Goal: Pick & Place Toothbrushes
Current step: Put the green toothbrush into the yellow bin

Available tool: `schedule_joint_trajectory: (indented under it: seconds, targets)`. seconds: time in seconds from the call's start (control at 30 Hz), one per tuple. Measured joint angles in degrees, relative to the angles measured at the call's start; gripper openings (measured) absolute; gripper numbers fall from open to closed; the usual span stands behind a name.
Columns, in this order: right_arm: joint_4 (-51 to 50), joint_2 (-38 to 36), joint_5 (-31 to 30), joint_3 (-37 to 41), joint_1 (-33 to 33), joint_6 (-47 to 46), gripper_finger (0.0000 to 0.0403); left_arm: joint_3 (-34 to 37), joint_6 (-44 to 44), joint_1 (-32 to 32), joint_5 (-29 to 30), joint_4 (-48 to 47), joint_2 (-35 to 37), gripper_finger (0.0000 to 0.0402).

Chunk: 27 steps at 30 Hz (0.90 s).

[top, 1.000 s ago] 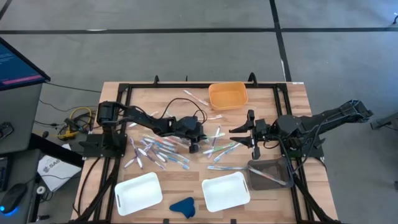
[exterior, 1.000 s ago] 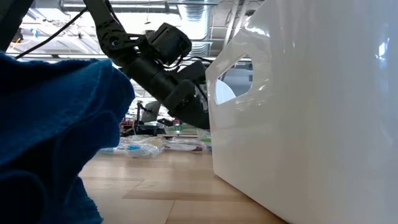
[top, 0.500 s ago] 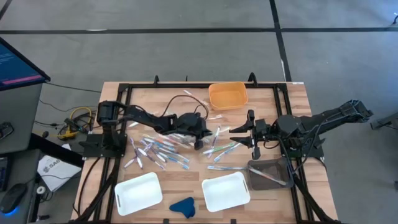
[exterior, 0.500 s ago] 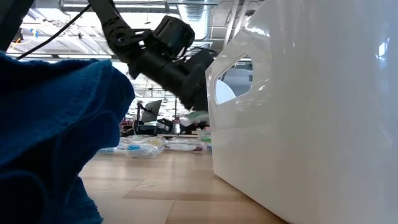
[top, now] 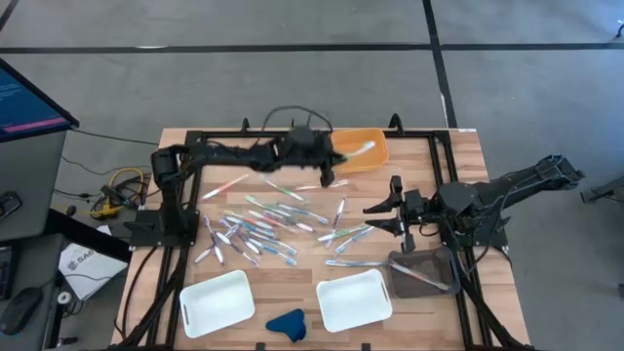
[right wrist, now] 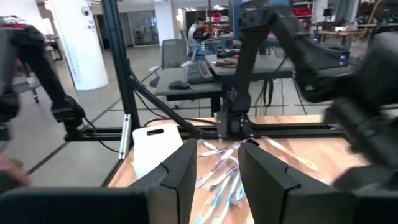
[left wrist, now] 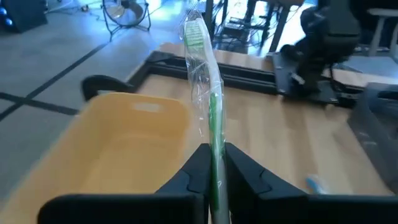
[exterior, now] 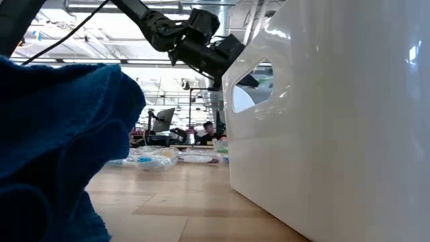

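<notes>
Toothbrushes (top: pixel 268 219) are scattered loose across the middle of the table (top: pixel 458 156), some of them close to the orange bin (top: pixel 358 151) at its far edge. One green-accented toothbrush (left wrist: pixel 208 93), in a clear wrapper, is pinched by its lower end in the left gripper (left wrist: pixel 215 163), so that most of its length stands free ahead of the fingers. It is held raised over the bin's rim, apparently for release inside. The right gripper (top: pixel 395 211) is kept raised beside the pile with its fingers parted and nothing between them.
</notes>
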<state>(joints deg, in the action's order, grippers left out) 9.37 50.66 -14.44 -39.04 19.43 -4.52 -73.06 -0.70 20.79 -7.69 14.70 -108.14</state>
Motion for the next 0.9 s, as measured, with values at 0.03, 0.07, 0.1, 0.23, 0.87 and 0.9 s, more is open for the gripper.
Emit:
schedule_joint_trajectory:
  seconds: [0.03, 0.07, 0.1, 0.23, 0.87, 0.9]
  targets:
    - [-0.2, -0.5, 0.0, 0.0, 0.3, 0.0, 0.0113, -1.1, -0.3, 1.4, -1.6, -1.4, 0.0, 0.0020]
    - [-0.4, -0.9, 0.0, 0.0, 0.6, 0.0, 0.0113, -2.4, -0.4, 3.0, -3.4, -3.0, 0.0, 0.0020]
    - [-0.9, -1.3, 0.0, 0.0, 0.9, 0.2, 0.0113, -3.5, -0.4, 4.3, -5.4, -4.1, 0.0, 0.0020]
    - [-2.1, -2.8, 0.0, 0.0, 2.0, 0.6, 0.0113, -6.3, -1.7, 8.1, -13.1, -6.4, 0.0, 0.0020]
    - [-2.3, -3.1, 0.0, 0.0, 0.5, 1.6, 0.0113, -15.4, -6.2, 8.9, -17.6, -14.4, 0.0, 0.0020]
    - [-2.3, -3.1, 0.0, 0.0, 0.5, 1.6, 0.0113, -15.4, -6.3, 8.9, -17.6, -14.4, 0.0, 0.0020]
